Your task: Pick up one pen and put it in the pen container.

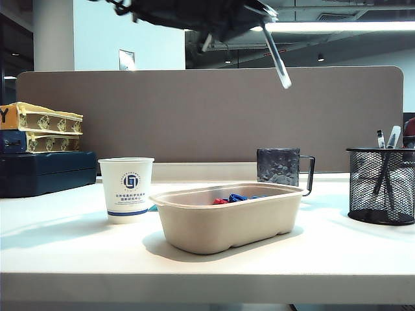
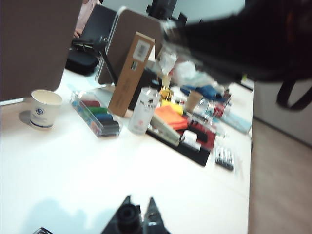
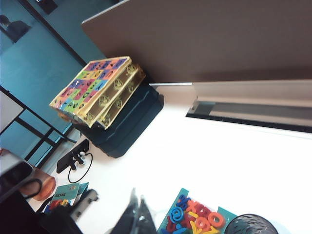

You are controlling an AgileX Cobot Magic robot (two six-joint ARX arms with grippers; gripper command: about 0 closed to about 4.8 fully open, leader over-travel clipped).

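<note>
Exterior view: the pen container [image 1: 381, 186] stands at the table's [image 1: 84, 240] right edge, with pens [image 1: 387, 146] upright inside; beside it, toward the middle, a dark mug [image 1: 279, 166]; in front a beige tray [image 1: 227, 217] with red and blue bits in it; left of that a paper cup [image 1: 126, 189]; far left, stacked boxes [image 1: 42, 129] on a dark case. A black arm crosses the top of the frame, a pen [image 1: 277, 57] hanging slantwise from it, well above the table; which arm it is, I cannot tell.

Left wrist view: the left gripper [image 2: 138, 218] shows only its tips, nearly together; whether they hold anything I cannot tell; past it, a paper cup [image 2: 45, 107], a white bottle [image 2: 143, 111] and clutter; a blurred black mass fills one corner.

Right wrist view: the right gripper [image 3: 138, 218] has its tips pressed together; whether they pinch anything I cannot tell; near it, a board of coloured foam letters [image 3: 195, 219] and the mug's rim [image 3: 251, 225]; farther off, the boxes [image 3: 95, 87].
</note>
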